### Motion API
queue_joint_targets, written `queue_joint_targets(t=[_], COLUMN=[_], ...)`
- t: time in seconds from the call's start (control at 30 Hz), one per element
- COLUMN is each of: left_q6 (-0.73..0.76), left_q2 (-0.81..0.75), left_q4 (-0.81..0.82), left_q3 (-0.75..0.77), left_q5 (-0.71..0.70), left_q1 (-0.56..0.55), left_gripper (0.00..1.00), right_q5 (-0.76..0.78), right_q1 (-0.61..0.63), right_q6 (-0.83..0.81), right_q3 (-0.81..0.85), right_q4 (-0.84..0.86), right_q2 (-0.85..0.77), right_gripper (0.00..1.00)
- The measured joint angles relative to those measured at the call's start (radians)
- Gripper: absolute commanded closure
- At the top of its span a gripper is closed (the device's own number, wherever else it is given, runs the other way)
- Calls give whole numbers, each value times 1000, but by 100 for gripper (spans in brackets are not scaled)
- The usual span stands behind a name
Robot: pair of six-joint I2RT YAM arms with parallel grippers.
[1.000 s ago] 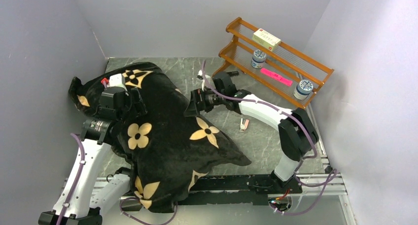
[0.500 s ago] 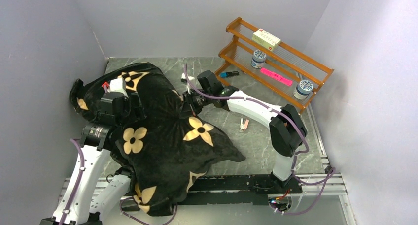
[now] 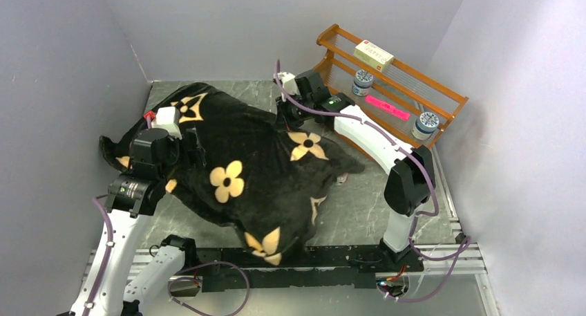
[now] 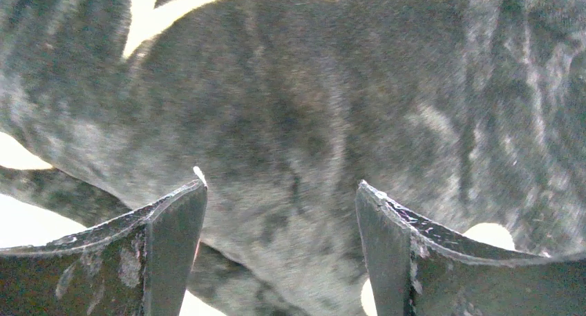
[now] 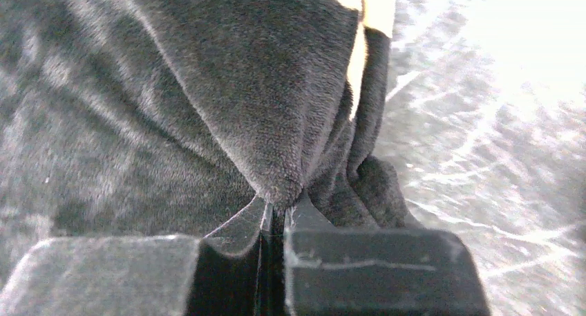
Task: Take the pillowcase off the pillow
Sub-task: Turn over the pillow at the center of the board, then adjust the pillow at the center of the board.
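pinching one pillowcase (image 3: 256,146), the right end effector (image 5: 280,205) is clamped; the left end effector (image 4: 281,184) gapes.

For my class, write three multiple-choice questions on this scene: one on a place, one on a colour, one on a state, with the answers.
1. Where does the wooden rack stand?
A. at the far right of the table
B. at the near left corner
C. between the arms' bases

2. What colour are the flowers on the pillowcase?
A. green
B. tan
C. blue

3. How is the right gripper?
A. open above bare table
B. open on the rack
C. shut on a fold of the pillowcase

Answers: 1 A, the top view shows it at the table's far right; 2 B, tan petals on black plush; 3 C, the right wrist view shows both fingers pinching a fabric fold.
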Motion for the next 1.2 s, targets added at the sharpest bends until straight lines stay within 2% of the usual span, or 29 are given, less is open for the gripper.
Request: queue_joint_targets(t=[0.13,0.17,0.23,0.37,0.5,0.6,0.63,0.73,0.9,1.2], left_q6=[24,28,32,35,35,38,40,48,50,48], left_q2=[1,3,14,45,104,174,199,270,379,627], left_q4=[0,0,-2,0,-4,-9,-14,-13,33,97], left_q3=[23,32,55,84,99,131,148,216,314,484], left_q5=[11,10,10,10,10,5,-1,-29,-50,48], left_q1=[0,0,0,0,0,0,0,0,19,160], left_gripper=[13,13,12,11,8,6,6,4,4,3], right_q5=[47,49,47,51,81,117,135,198,290,406], right_q1=[-45,-51,-56,-57,-75,-85,-88,-92,-93,-98], right_q6=[0,0,2,23,44,55,61,93,212,414], right_q3=[0,0,0,-26,-143,-206,-220,-267,-435,-697], right_q4=[0,0,0,24,90,111,115,127,131,59], right_q2=[0,0,0,-14,-124,-220,-249,-326,-495,-843], right_gripper=[100,97,82,45,25,4,1,0,0,0])
